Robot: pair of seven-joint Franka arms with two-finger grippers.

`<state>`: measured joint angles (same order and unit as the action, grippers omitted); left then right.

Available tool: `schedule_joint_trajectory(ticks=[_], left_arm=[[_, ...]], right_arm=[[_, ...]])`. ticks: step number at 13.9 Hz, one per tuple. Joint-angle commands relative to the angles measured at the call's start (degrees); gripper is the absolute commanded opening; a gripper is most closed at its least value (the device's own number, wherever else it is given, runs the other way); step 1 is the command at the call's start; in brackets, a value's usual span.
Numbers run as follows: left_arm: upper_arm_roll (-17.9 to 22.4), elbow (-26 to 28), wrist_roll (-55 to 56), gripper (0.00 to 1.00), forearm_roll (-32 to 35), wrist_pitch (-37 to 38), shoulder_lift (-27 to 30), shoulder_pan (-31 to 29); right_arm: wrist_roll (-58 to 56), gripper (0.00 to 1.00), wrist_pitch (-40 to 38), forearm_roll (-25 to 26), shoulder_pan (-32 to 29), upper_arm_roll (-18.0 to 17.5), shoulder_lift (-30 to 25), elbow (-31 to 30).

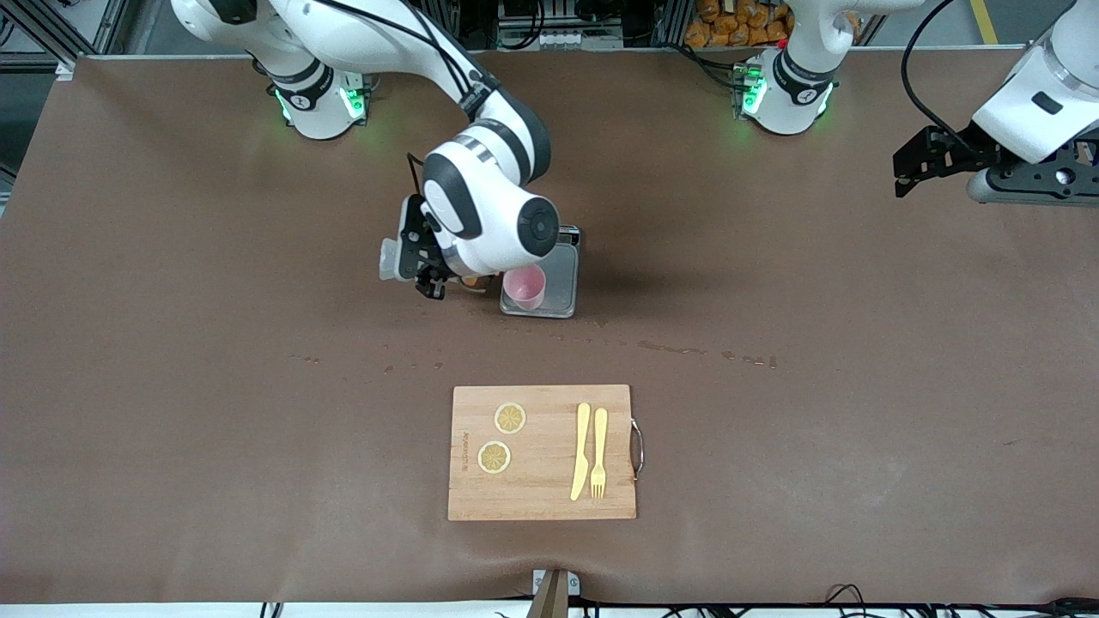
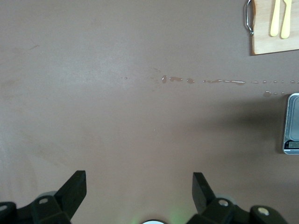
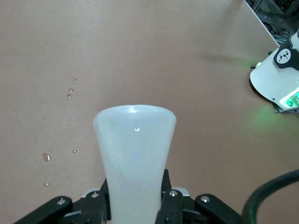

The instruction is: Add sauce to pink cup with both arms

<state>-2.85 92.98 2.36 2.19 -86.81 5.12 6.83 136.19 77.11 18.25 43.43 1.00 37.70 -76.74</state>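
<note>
Worktop [image 1: 172, 386]: you see brown cover, with a line of small wet drops [image 2: 224, 82] between the scale and the cutting board.
Cutting board [image 1: 542, 452]: it lies near the front camera; on it two lemon slices [image 1: 510, 418], a yellow knife [image 1: 581, 451] and a yellow fork [image 1: 599, 453].
Scale [image 1: 562, 287]: grey plate, at the middle of the worktop.
Right gripper [image 1: 427, 257]: beside the scale, well above the worktop; its fingers are closed on the sauce [image 3: 134, 158] (tilted, the orange cap toward the cup).
Left gripper [image 2: 139, 193]: it waits in the air over the left arm's end of the worktop, fingers wide apart, holding nothing.
Pink cup [image 1: 525, 287]: you find it upright on the scale.
</note>
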Motion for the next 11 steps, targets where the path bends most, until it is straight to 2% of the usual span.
schedule_joint_trajectory(ticks=[1,7,8,9,11], left_arm=[[-0.14,-1.75,0.19,1.00,0.36,1.29,-0.55,0.12],[-1.46,-1.76,0.45,1.00,0.45,1.64,-0.55,0.20],[-1.98,-1.84,0.37,1.00,0.53,1.64,-0.64,0.12],[-2.08,-1.76,0.45,1.00,0.54,1.55,-0.64,0.12],[-2.08,-1.76,0.45,1.00,0.45,1.55,-0.73,0.12]], right_arm=[[1.18,0.14,-2.14,1.62,0.16,0.32,0.97,2.65],[0.57,0.13,-0.74,0.21,-2.04,0.15,1.06,5.37],[0.83,0.10,-0.21,0.21,-1.51,0.15,1.15,5.29],[0.83,0.00,0.14,0.21,-0.99,0.15,1.58,5.20],[0.83,0.00,0.06,0.30,0.16,0.15,2.03,5.20]])
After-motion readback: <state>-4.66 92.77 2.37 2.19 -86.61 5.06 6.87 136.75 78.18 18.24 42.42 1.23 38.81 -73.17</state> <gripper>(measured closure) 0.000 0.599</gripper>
